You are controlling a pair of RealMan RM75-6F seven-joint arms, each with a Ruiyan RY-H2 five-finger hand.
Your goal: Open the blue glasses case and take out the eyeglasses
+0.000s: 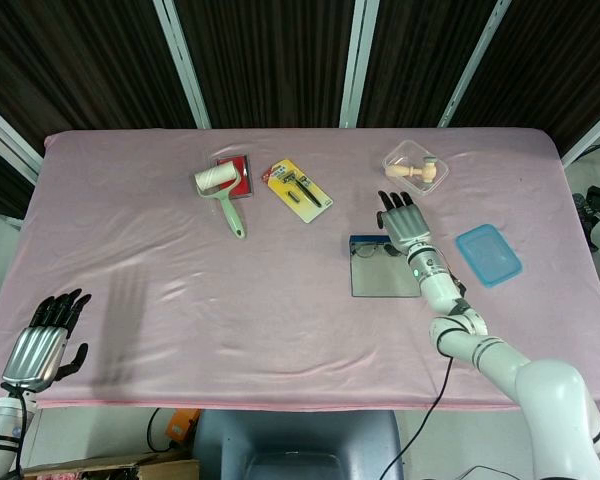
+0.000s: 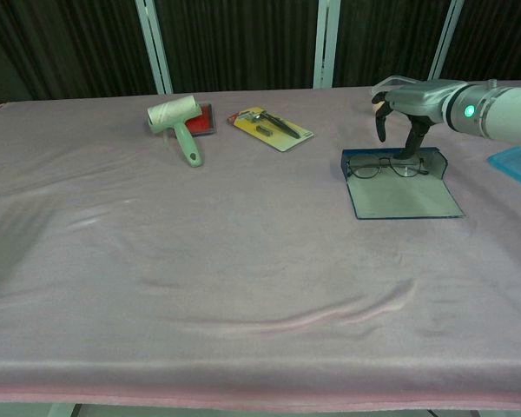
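The blue glasses case (image 1: 384,274) (image 2: 403,196) lies open and flat on the pink cloth, right of centre. The eyeglasses (image 1: 376,250) (image 2: 383,166) lie folded open along its far edge. My right hand (image 1: 401,222) (image 2: 414,98) hovers over that far edge with its fingers spread and holds nothing. In the chest view one finger reaches down close to the right lens; whether it touches I cannot tell. My left hand (image 1: 42,343) hangs open over the table's near left corner, seen only in the head view.
A lint roller (image 1: 220,190) (image 2: 177,122) and a yellow carded tool (image 1: 299,190) (image 2: 270,127) lie at the back centre. A clear box with a wooden piece (image 1: 415,167) (image 2: 405,92) sits behind the case. A blue lid (image 1: 488,254) (image 2: 517,163) lies to its right.
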